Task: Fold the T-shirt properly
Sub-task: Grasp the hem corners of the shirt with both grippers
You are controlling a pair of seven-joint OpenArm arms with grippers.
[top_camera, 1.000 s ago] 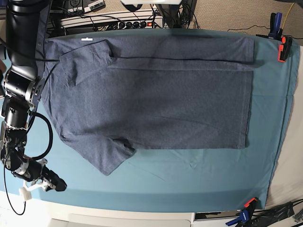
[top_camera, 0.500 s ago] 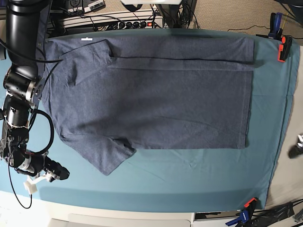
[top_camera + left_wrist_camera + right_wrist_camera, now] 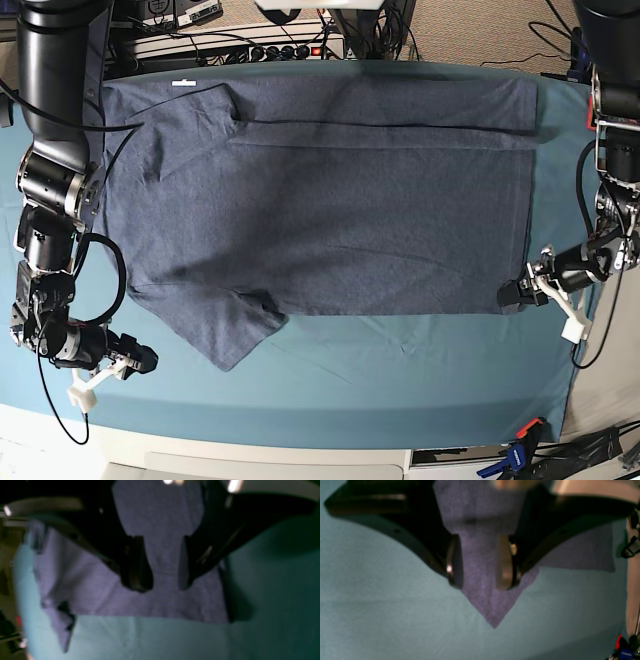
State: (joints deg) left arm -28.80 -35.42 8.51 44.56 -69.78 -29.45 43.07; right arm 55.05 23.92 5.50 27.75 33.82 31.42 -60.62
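My left gripper (image 3: 512,294) has come into the base view since 0.5 s ago and now sits at the T-shirt's (image 3: 330,210) lower hem corner, fingers spread. My right gripper (image 3: 146,359) has come down toward the sleeve tip, fingers also spread, empty. The T-shirt lies flat on the teal table cloth (image 3: 400,390), 1 long edge folded over.

Matt heathered cotton T-shirt (image 3: 330,200), smooth teal table cloth (image 3: 400,380)
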